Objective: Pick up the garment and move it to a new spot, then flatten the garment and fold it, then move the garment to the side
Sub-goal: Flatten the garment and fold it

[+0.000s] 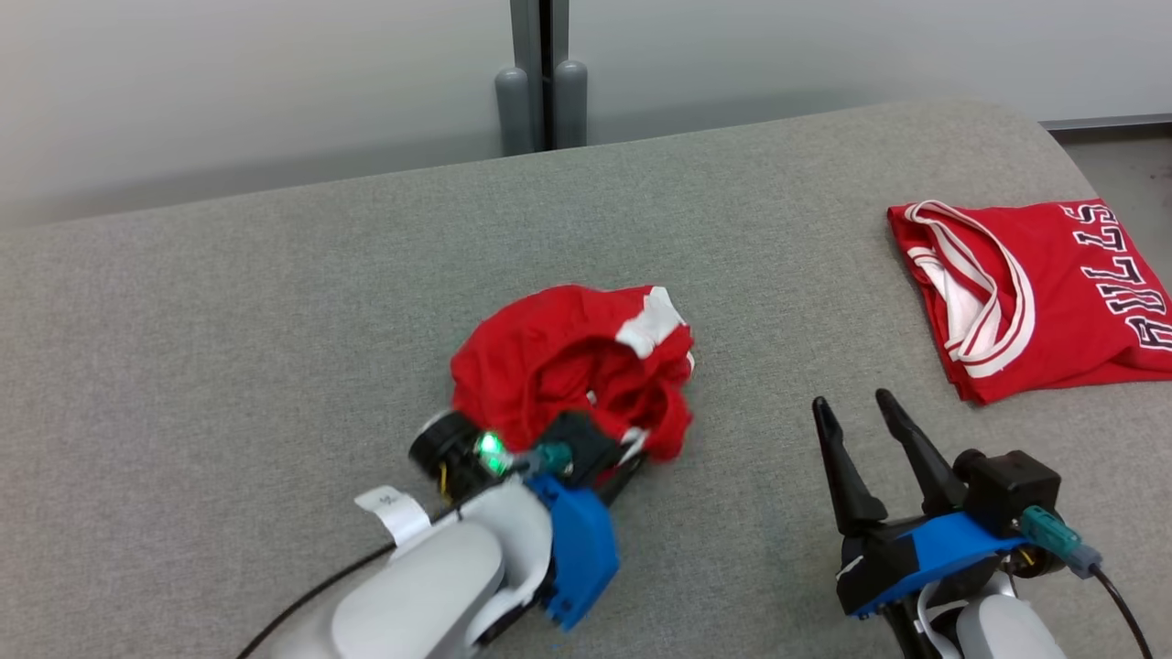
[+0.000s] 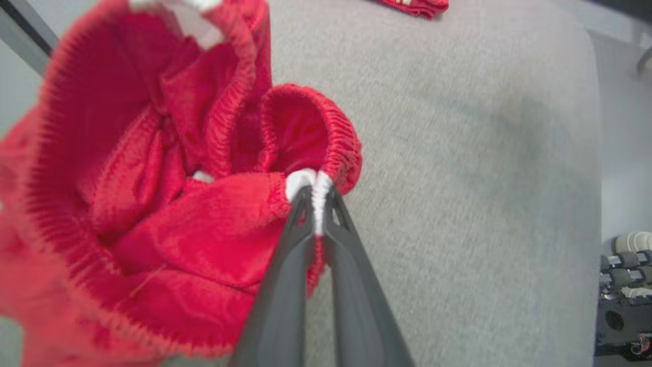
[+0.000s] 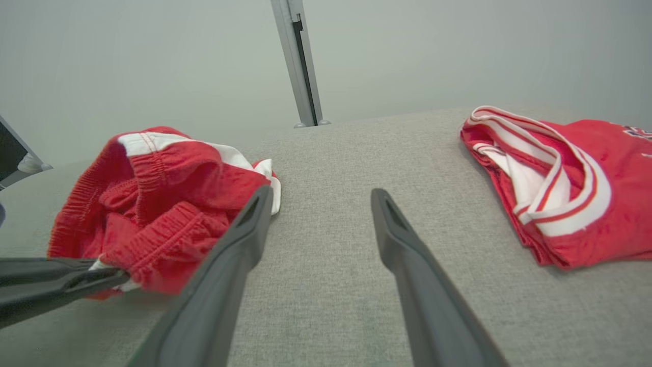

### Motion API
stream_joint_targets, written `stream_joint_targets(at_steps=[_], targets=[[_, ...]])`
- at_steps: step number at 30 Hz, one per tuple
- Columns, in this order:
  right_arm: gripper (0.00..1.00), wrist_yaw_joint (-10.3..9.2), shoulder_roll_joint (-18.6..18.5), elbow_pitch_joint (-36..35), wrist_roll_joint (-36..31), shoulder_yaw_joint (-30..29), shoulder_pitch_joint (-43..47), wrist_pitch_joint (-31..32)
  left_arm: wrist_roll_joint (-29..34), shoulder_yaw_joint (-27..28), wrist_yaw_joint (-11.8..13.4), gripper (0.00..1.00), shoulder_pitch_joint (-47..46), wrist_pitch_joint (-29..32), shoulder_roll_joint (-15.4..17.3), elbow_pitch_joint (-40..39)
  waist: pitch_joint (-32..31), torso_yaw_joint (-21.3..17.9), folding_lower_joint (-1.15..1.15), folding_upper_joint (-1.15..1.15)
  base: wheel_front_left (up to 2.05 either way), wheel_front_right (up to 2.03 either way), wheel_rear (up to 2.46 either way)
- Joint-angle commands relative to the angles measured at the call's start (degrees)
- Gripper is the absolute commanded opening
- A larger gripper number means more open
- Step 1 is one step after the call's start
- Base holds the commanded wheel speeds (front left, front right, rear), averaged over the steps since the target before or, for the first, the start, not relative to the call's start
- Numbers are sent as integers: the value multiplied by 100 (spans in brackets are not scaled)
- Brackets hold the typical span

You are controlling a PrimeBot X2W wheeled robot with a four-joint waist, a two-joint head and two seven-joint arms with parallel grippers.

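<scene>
grey fabric surface (image 1: 229,348): far edge runs along wall (image 1: 229,82), right end rounds off just past folded red jersey (image 1: 1035,293). plenty of bare room left of garment (image 1: 568,366) and behind it, narrower gap between it and jersey. garment sits about mid-surface: crumpled red heap, ribbed elastic band, white trim patches. left gripper (image 2: 316,196) clamped tight on white-trimmed edge at heap's near side. right gripper (image 1: 851,401) fingers spread, nothing in them, over bare grey between heap and jersey.
</scene>
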Motion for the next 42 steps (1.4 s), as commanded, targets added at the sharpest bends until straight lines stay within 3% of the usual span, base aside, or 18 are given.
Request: stream_joint_targets(at_steps=[1, 12, 18, 23, 28, 35, 42], targets=[[100, 3, -7, 12, 16, -58, -86, -34, -31, 173, 35, 0, -284, -227, -74, -90, -9, 22, -1, 0, 0, 0, 0], [100, 3, -7, -3, -48, -93, 35, 31, 40, 1105, 244, 0, -1775, -1732, -683, -407, -129, 53, -1, 0, 0, 0, 0], [100, 3, -7, -63, -63, -66, 27, 66, -182, 1369, 324, 0, -1632, -2005, -696, -376, -145, 38, -1, 0, 0, 0, 0], [100, 3, -7, -99, -70, -124, 117, 93, -633, 1241, 234, 0, -736, -1588, -299, -285, -120, 168, -1, 0, 0, 0, 0], [100, 3, -7, -129, -71, -174, 125, 99, -1009, 1046, 169, 0, 307, -1091, 348, -242, -92, 346, -1, 0, 0, 0, 0], [100, 3, -7, -174, -114, -247, 85, 121, -879, 1095, 438, 0, 869, -1346, 954, -327, -67, 559, -1, 0, 0, 0, 0], [100, 3, -7, -152, -76, -191, 87, 164, -788, 1350, 848, 0, 903, -1867, 1015, -15, -147, 603, -1, 0, 0, 0, 0]])
